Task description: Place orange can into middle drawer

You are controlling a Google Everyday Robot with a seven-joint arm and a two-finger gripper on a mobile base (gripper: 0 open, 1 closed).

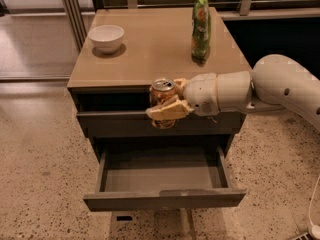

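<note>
Clearly we see the gripper [165,103] clamped on the orange can [161,91], hiding its middle part, above the open middle drawer [160,180].

Dim warm light; hand [167,103] above drawer [165,199]

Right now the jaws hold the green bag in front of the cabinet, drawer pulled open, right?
No. The camera view shows the jaws shut on the orange can; the green bag stands on the cabinet top. They are in front of the cabinet, and the middle drawer is open.
</note>
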